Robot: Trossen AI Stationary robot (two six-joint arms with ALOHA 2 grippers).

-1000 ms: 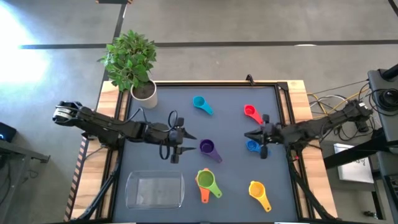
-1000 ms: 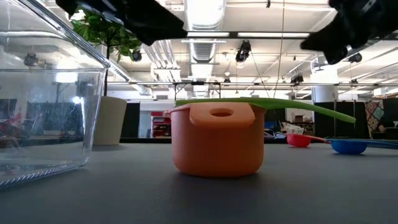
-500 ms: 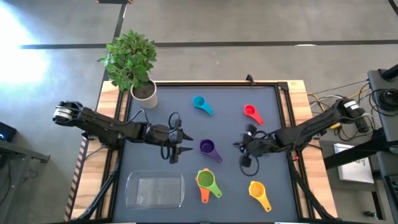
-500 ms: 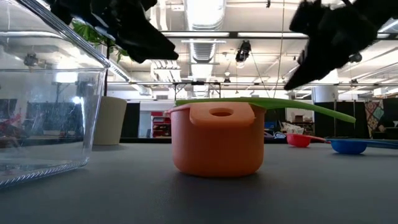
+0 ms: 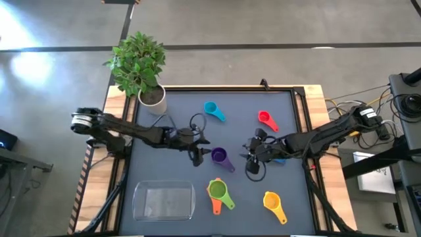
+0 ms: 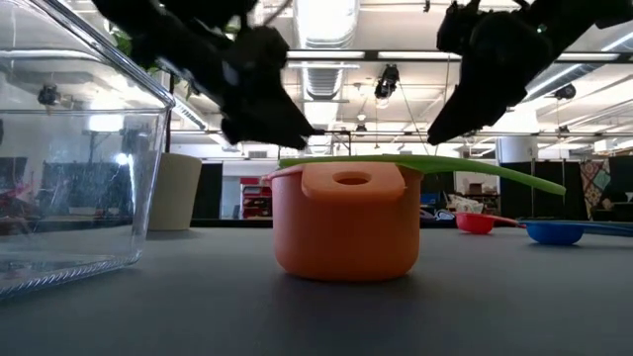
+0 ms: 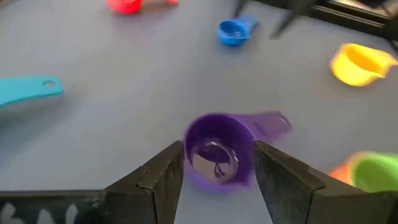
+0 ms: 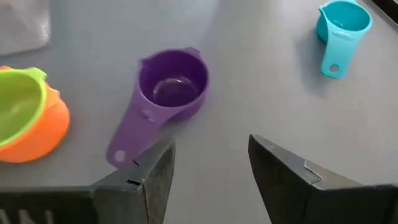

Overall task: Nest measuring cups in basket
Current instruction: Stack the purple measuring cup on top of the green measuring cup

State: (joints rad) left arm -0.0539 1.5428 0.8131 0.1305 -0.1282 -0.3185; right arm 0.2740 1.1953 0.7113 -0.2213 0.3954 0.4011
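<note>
The purple measuring cup (image 5: pixel 219 157) stands upright on the dark mat near the table's middle. My left gripper (image 5: pixel 199 153) hovers open just left of it; in the left wrist view its fingers frame the cup's bowl (image 7: pixel 214 155) without touching. My right gripper (image 5: pixel 252 158) hangs open to the cup's right, with nothing between its fingers (image 8: pixel 155 171). The green cup (image 5: pixel 217 189) sits inside the orange cup (image 6: pixel 346 222). The light blue (image 5: pixel 212 109), red (image 5: pixel 266 119), yellow (image 5: pixel 272 201) and dark blue (image 7: pixel 233 31) cups lie apart. The clear basket (image 5: pixel 164 201) stands at the near left.
A white plant pot (image 5: pixel 152 99) with a leafy plant stands at the far left corner. The right arm covers most of the dark blue cup in the high view. Bare mat lies between the basket and the purple cup.
My right gripper has gone toward the table's left, off the dark blue cup and toward the purple one, and has opened. My left gripper has sunk and moved right toward the purple cup while rolling about its own axis, still open.
</note>
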